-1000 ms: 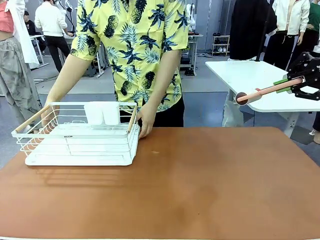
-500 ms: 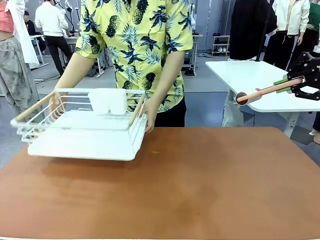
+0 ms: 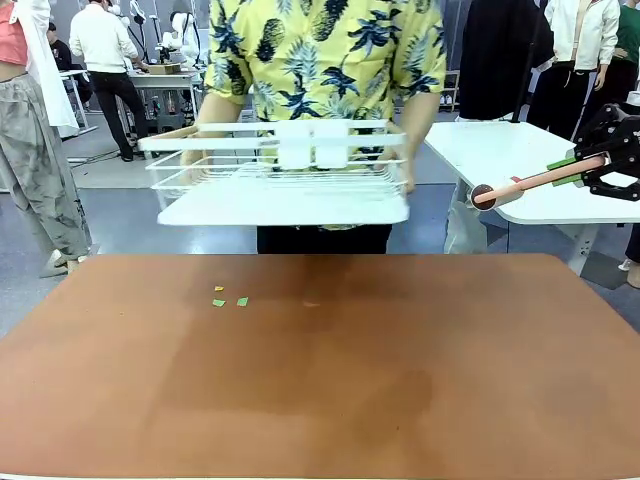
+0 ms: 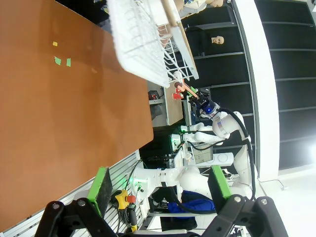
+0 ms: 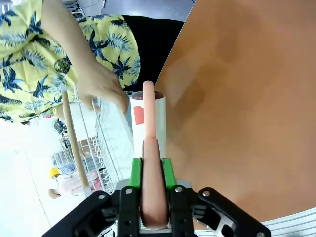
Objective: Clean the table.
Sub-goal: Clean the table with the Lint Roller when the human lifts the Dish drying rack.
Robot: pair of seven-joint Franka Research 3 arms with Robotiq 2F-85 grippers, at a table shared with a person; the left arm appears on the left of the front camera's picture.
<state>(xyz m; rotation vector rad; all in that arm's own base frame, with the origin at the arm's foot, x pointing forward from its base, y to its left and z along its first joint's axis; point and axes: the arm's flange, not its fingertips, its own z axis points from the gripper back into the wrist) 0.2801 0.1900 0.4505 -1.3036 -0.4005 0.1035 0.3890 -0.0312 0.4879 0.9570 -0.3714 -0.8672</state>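
Clamping the roller (image 5: pixel 148 111), right tool (image 5: pixel 151 171) could skid over the scraps (image 3: pixel 242 301) and scatter them off the worktop (image 3: pixel 400 380) if dragged fast; left tool (image 4: pixel 159 190) hangs open, empty.

Three scraps (image 3: pixel 242 301), one rack (image 3: pixel 283 208), one roller (image 3: pixel 530 183)

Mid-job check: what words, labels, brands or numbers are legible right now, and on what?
No text is readable in any view.
Red patch on the lint roller: too blurred to tell if it carries print.
White wire rack: no legible label.
Small scraps on the table: too small to show any marking.
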